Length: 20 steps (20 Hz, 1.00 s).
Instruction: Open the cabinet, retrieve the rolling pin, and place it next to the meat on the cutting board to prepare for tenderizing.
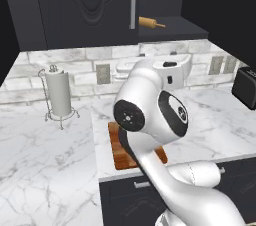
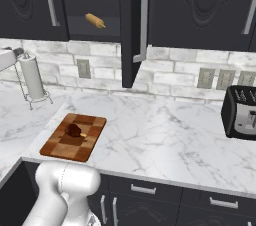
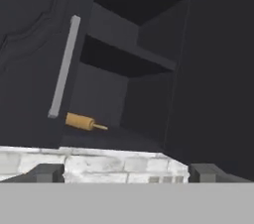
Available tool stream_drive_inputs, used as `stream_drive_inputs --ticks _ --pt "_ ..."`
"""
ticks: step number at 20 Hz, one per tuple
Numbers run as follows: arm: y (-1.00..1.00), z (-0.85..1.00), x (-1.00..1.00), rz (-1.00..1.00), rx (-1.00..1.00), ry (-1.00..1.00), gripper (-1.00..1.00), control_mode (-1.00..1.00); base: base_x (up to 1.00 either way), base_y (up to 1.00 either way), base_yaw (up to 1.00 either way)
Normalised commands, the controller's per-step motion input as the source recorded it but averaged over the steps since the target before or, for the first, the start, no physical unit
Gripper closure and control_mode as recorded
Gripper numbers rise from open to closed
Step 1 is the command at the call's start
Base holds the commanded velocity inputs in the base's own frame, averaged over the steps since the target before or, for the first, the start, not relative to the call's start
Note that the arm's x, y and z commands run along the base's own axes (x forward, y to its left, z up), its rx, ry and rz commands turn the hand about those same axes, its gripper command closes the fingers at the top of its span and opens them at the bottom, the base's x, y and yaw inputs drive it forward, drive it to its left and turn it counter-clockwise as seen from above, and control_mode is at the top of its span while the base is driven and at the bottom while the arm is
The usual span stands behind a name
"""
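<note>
The black cabinet (image 2: 131, 30) has its right door swung out edge-on toward the room. Its left door (image 1: 90, 0) stays closed. On the bottom shelf lies the tan rolling pin (image 1: 151, 22) (image 2: 95, 20), close to the left door's silver handle (image 3: 64, 67). In the hand view the rolling pin (image 3: 84, 122) sits up and to the left of my gripper (image 3: 127, 173). The gripper is open and empty, well short of the shelf and level with the brick backsplash. The checkered cutting board (image 2: 75, 137) lies on the counter below with the meat (image 2: 74, 130) on it. My arm hides most of the cutting board (image 1: 118, 150) in the left base view.
A paper towel holder (image 1: 60, 95) (image 2: 32, 77) stands at the left by the backsplash. A black toaster (image 2: 242, 112) (image 1: 245, 87) sits at the right. The open door leaf juts out over the counter, right of the rolling pin. Dark base drawers (image 2: 145, 190) run under the counter edge.
</note>
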Motion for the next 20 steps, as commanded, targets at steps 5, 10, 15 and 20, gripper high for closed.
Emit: stream_drive_inputs --ticks 5,10,15,20 --pt "0.00 0.31 0.20 0.16 0.07 -0.28 -1.00 -1.00 0.00 0.00 0.00" --pt "0.00 0.50 0.14 0.08 0.03 -0.16 -1.00 -1.00 0.00 0.00 0.00" --pt "0.03 0.26 0.34 0.06 0.01 -0.03 -1.00 -1.00 0.00 0.00 0.00" --pt "0.16 0.05 0.41 0.05 0.00 0.00 -1.00 -1.00 0.00 0.00 0.00"
